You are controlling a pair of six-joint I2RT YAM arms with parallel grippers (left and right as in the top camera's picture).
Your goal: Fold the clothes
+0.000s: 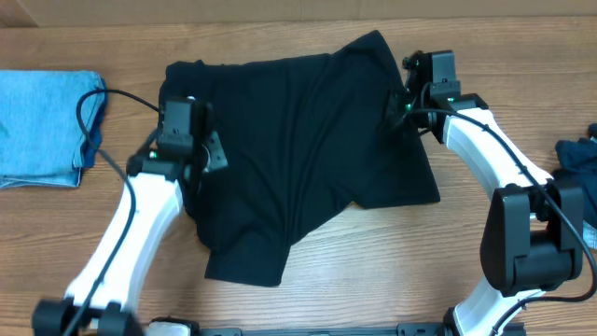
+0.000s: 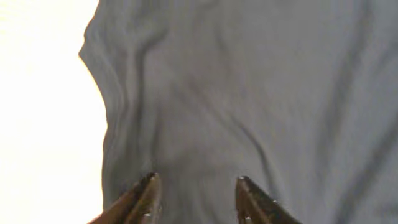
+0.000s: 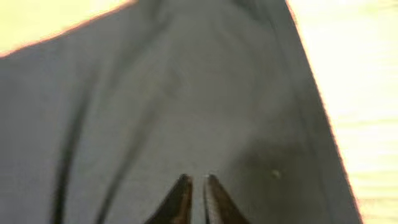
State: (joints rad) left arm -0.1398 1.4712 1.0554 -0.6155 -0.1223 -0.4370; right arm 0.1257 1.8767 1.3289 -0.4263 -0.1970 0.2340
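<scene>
A black short-sleeved T-shirt [image 1: 308,159] lies spread and wrinkled on the wooden table [image 1: 373,271]. My left gripper [image 1: 191,140] is over its left edge. In the left wrist view the left gripper [image 2: 196,180] is open, its fingers apart well above the shirt [image 2: 249,93] with nothing between them. My right gripper [image 1: 410,98] is at the shirt's right side, by the upper sleeve. In the right wrist view the right gripper [image 3: 198,180] is nearly shut, fingertips above the shirt [image 3: 155,93], with nothing between them.
A folded light blue garment [image 1: 42,126] lies at the far left edge of the table. A dark navy garment [image 1: 578,154] sits at the far right edge. Bare table shows beside the shirt's edge in both wrist views.
</scene>
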